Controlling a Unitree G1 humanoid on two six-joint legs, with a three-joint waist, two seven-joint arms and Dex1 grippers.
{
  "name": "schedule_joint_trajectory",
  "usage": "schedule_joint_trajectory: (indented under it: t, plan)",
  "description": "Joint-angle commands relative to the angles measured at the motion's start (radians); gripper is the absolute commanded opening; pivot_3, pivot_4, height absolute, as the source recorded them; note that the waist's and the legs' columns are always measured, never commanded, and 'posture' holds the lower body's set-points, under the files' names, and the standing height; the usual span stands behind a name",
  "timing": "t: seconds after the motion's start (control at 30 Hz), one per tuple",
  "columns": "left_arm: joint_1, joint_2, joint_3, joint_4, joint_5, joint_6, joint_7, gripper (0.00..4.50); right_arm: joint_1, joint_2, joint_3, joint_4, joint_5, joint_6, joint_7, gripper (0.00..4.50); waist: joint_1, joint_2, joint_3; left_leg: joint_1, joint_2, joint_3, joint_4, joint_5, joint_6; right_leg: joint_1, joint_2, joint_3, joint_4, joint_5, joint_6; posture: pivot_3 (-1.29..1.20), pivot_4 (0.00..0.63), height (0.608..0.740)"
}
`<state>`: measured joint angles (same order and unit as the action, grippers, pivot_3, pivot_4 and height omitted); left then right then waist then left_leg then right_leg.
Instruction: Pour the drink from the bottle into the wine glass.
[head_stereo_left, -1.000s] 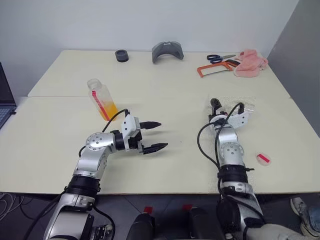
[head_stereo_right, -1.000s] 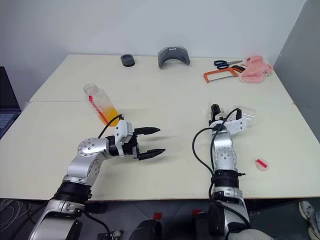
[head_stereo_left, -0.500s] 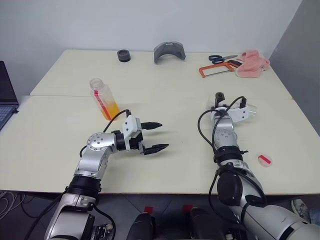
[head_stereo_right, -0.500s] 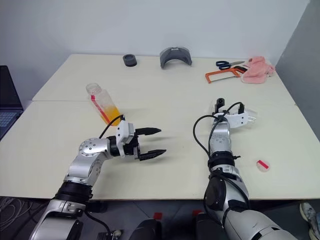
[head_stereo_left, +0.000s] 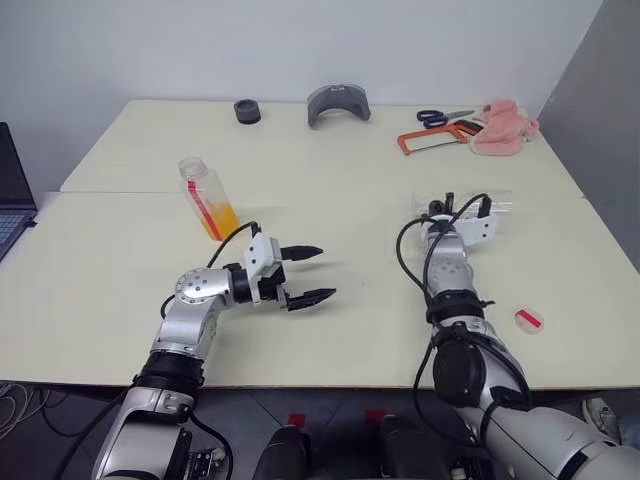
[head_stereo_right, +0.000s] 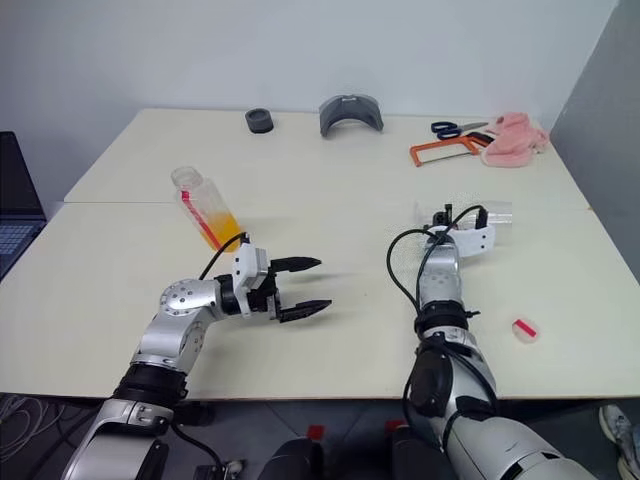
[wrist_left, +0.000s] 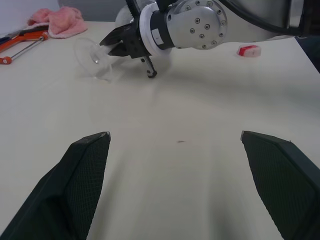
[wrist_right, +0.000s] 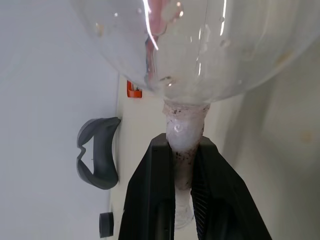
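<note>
Clear round-bowled wine glass (wrist_right: 210, 45): stem pinched by right fingers (wrist_right: 172, 195); left fingers (head_stereo_left: 310, 272) spread, empty.

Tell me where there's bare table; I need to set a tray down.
Free: the middle strip between the bottle and the right gripper holding the glass, and the near edge left of the left gripper. Crowded: the far right corner with saw, scissors and pink cloth.

text: none legible | bottle (head_stereo_left: 207, 198) label: red-and-white strip, print too small to read
</note>
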<state>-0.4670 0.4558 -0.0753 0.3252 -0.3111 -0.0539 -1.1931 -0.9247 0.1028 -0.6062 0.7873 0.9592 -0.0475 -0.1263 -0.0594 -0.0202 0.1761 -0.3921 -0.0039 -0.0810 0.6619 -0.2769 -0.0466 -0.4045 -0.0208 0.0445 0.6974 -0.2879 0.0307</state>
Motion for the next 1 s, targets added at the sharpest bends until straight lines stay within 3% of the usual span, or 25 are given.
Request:
schedule_joint_trajectory:
  t: [0.03,0.33,0.6,0.73,1.0]
  plan:
    - [-0.005,0.006,0.018,-0.027,-0.008,-0.014,0.002,4.50,0.071,0.019,0.074,-0.111,-0.057,0.098,0.017,0.16,0.000,0.000,0.000,0.000,0.000,0.000,0.000,0.000,0.000,0.000,0.000,0.000,0.000,0.000,0.000,0.00,0.150,0.740]
    - [0.033,0.021,0.035,-0.074,-0.015,0.017,0.042,4.50,0.404,-0.165,0.655,-0.418,-0.677,0.090,0.244,0.15,-0.001,0.002,0.001,-0.001,-0.002,-0.001,-0.001,0.000,0.000,-0.002,0.000,0.000,-0.001,0.000,0.000,0.00,0.150,0.740]
    - [0.066,0.036,0.060,-0.105,-0.025,0.053,0.066,4.50,0.491,-0.201,0.718,-0.449,-0.821,0.104,0.290,0.15,0.002,0.001,0.000,0.000,-0.001,-0.001,-0.001,0.000,0.000,-0.001,0.001,0.000,-0.001,0.000,0.000,0.00,0.150,0.740]
    - [0.082,0.039,0.089,-0.122,-0.036,0.079,0.098,4.50,0.468,-0.222,0.768,-0.400,-0.904,0.011,0.363,0.15,0.002,0.000,0.000,0.000,-0.001,-0.001,-0.001,0.000,0.000,-0.001,0.001,0.000,-0.001,0.000,0.000,0.00,0.150,0.740]
    - [0.174,0.052,0.176,-0.283,-0.082,0.188,0.217,4.50,0.327,-0.124,0.773,-0.356,-0.834,-0.014,0.560,0.15,-0.021,0.001,0.001,0.001,0.001,0.000,-0.001,0.000,0.000,-0.002,0.001,0.000,-0.001,0.000,0.000,0.00,0.150,0.740]
